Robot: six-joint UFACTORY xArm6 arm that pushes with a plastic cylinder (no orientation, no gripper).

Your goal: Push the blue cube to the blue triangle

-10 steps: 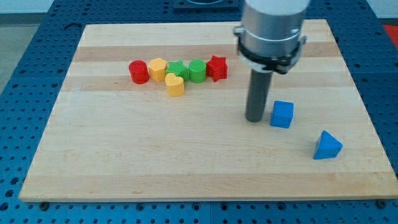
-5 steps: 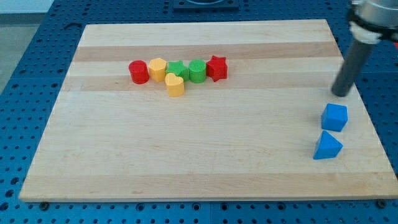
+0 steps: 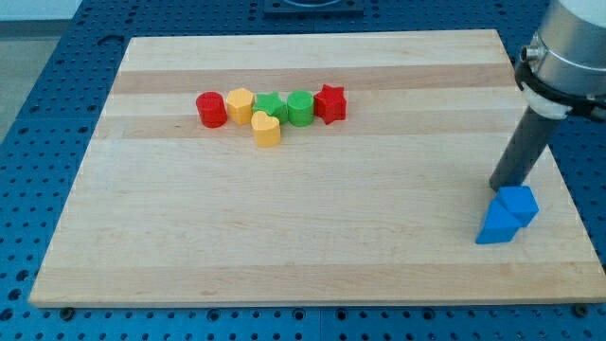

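Observation:
The blue cube [image 3: 520, 204] sits near the view's lower right of the wooden board [image 3: 303, 237], touching the upper right side of the blue triangle [image 3: 495, 227]. My tip [image 3: 505, 186] is on the board just above and to the left of the cube, right against its top edge. The rod slants up to the view's right toward the grey arm body.
A row of blocks lies at the board's upper left: a red cylinder [image 3: 210, 110], a yellow hexagon [image 3: 240, 104], a green star-like block [image 3: 271, 107], a green cylinder [image 3: 300, 107], a red star [image 3: 329, 103]. A yellow block [image 3: 266, 130] sits just below the row.
The blue cube went from the board's middle right to the blue triangle and now touches it. My tip moved right, pushing the cube, and is now behind its top edge.

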